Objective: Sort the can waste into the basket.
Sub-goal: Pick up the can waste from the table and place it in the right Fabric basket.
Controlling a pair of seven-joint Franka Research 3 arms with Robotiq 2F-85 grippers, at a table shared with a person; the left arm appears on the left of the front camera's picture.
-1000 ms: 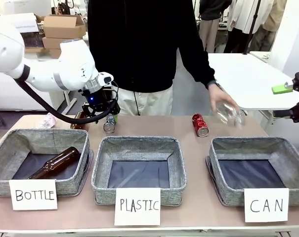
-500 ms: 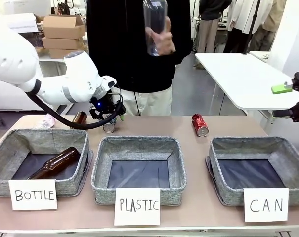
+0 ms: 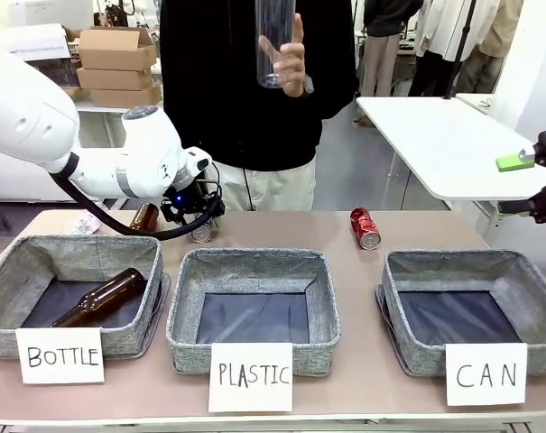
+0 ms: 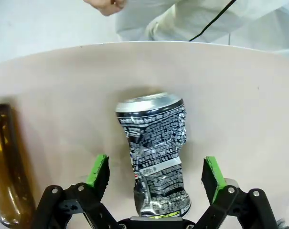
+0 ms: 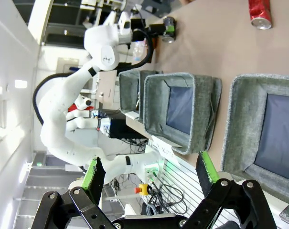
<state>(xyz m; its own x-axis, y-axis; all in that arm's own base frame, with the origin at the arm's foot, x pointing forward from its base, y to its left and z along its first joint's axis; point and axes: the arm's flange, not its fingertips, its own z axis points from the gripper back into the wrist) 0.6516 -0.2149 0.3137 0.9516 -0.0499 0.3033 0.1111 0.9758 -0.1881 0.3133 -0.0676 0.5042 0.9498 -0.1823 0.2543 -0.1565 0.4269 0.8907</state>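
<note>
Now L pincer (image 4: pixel 155 166) astride dented can (image 4: pixel 154 126)

BOTTLE sign (image 3: pixel 60 355), left basket (image 3: pixel 74 245); PLASTIC sign (image 3: pixel 251 376), middle basket (image 3: pixel 253 260); CAN sign (image 3: pixel 486 374), right basket (image 3: pixel 453 262).

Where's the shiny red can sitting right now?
In the front view the red can lies on the table, right of centre, just behind the gap between the PLASTIC basket and the CAN basket.

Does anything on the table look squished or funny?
Yes. The dark, silver-topped metal can between the left gripper's open fingers is crumpled, pinched in at its middle. The shiny red can lies tipped on its side.
</note>
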